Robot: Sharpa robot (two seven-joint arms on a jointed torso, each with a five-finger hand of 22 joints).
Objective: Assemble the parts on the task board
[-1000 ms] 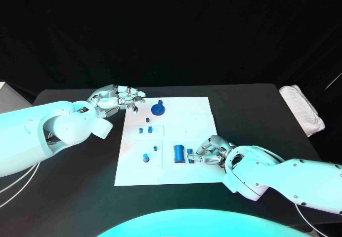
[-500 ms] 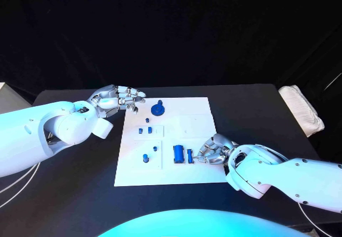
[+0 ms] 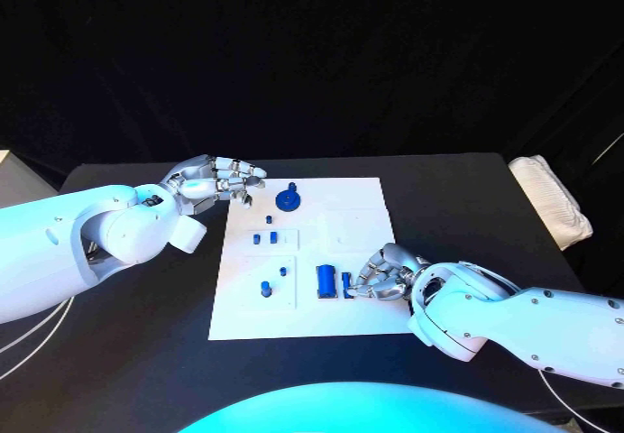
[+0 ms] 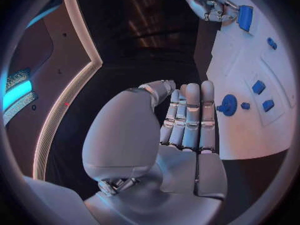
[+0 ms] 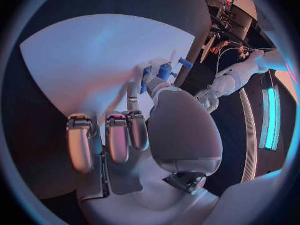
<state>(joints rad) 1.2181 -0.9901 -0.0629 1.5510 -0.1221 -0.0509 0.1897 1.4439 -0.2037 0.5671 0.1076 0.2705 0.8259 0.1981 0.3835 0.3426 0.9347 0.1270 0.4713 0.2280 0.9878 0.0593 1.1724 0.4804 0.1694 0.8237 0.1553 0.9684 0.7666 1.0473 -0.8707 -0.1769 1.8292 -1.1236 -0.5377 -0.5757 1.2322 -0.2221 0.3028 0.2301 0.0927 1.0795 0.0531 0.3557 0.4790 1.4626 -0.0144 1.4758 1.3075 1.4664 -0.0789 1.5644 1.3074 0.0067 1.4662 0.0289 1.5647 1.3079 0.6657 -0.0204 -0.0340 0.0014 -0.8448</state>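
The white board (image 3: 341,262) lies flat in the middle of the black worktop (image 3: 494,207). Small blue pieces sit on it: a round blue knob (image 3: 289,198) near the top left of the board, two little blocks (image 3: 264,238) just below it, a tiny peg (image 3: 265,288) lower down, and a bigger blue block (image 3: 325,280) near the lower middle. The right hand (image 3: 377,275) comes in from the lower right and hovers above the board just beside the bigger block, its fingers bent around a small blue piece (image 5: 164,71) at the fingertips. The left hand (image 3: 215,183) is at the upper left, off the top left corner of the board and near the round knob. Its fingers are straight and close together, and it holds nothing.
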